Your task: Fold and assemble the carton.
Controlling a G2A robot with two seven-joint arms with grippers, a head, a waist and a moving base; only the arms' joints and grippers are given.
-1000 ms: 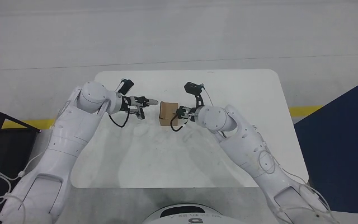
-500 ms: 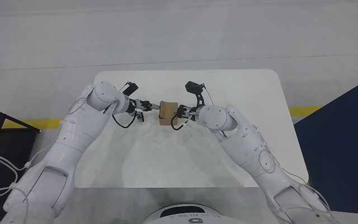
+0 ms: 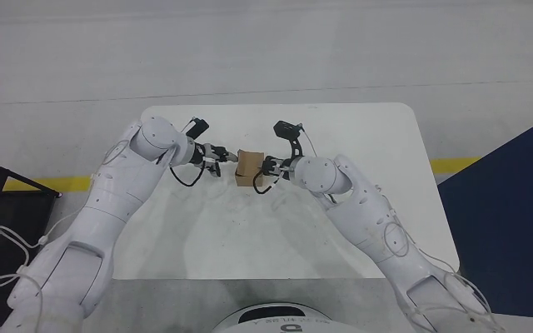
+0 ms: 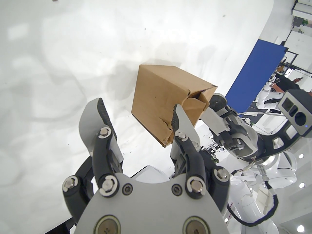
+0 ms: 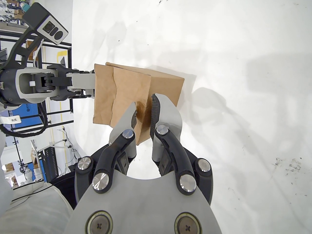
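Pinching a creased brown cardboard carton (image 5: 114,91), right claw (image 5: 144,107) clenched on its corner; left claw (image 4: 137,105) spread alongside

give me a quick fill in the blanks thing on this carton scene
1. The carton is ____ in colour.
2. The gripper shut on the carton is on the ____ arm.
3. The left gripper is ____.
4. The table is ____.

Missing words: brown; right; open; white

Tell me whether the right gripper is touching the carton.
Touching. In the right wrist view the right gripper has its jaws closed on the carton edge.
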